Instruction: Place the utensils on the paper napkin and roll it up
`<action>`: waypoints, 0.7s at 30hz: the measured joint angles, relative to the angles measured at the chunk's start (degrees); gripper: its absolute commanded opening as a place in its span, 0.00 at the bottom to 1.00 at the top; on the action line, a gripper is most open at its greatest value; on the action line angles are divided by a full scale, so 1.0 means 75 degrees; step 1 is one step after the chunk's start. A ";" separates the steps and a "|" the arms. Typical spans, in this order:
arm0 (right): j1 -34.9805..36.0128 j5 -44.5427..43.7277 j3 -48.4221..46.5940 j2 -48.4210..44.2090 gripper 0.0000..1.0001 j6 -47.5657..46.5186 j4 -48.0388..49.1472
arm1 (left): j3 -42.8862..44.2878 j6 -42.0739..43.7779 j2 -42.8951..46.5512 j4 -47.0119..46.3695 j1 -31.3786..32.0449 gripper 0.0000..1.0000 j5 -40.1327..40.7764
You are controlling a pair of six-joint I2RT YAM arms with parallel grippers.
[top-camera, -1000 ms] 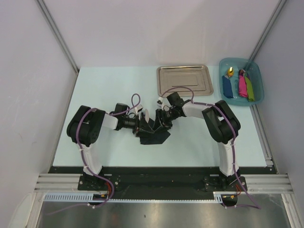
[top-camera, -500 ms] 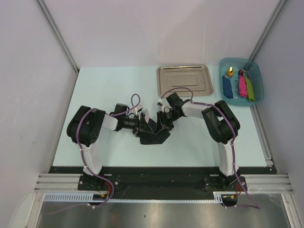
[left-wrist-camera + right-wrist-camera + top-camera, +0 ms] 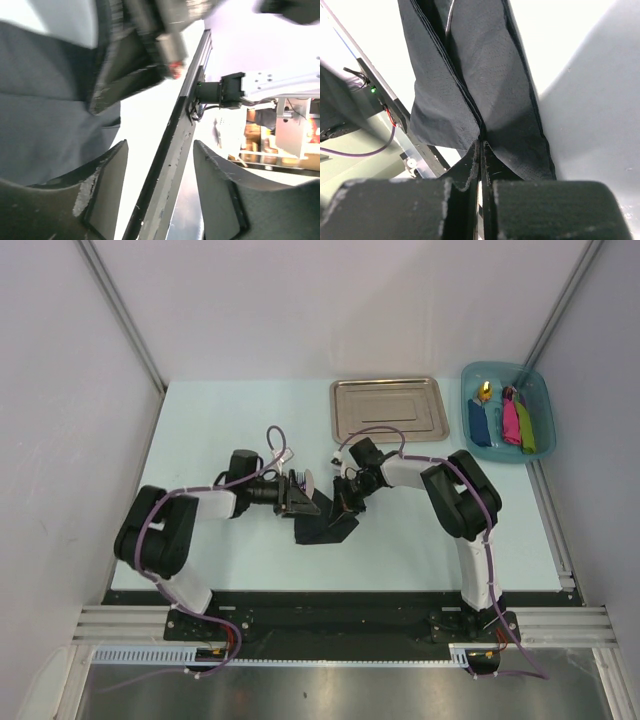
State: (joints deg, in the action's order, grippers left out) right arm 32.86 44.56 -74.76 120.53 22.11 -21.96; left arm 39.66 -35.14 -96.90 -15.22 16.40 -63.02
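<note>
Steel tray [image 3: 388,406]: rectangular, shiny, flat on far part of table [image 3: 220,425], right of centre. Teal plastic bin [image 3: 503,367]: just right of tray, at far right corner, apart from it. Inside bin: blue item [image 3: 480,423] on left, pink item [image 3: 511,422] in middle, green item [image 3: 527,430] on right, lying side by side; small yellow thing [image 3: 484,392] at far end. Table pale, plain walls on three sides. Metal rail [image 3: 340,624] along near edge.

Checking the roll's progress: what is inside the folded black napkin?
Utensils show among the layered black folds of the napkin, pinched in the shut right tool. The utensils are only partly covered.
</note>
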 measured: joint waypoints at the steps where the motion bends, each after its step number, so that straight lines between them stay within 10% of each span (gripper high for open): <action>1: 0.0000 -0.0023 0.0000 0.0000 0.00 -0.0003 -0.0003 | -0.0035 0.0044 0.0256 0.0041 -0.0047 0.53 -0.0006; 21: -0.0006 -0.0087 0.0029 0.0000 0.00 -0.0023 -0.0003 | 0.0134 0.2562 -0.0539 0.3337 -0.0242 0.23 0.0478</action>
State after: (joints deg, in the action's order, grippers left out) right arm 32.82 43.90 -74.54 120.53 21.93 -21.98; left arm 40.66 -15.92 -100.95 9.80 14.59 -59.44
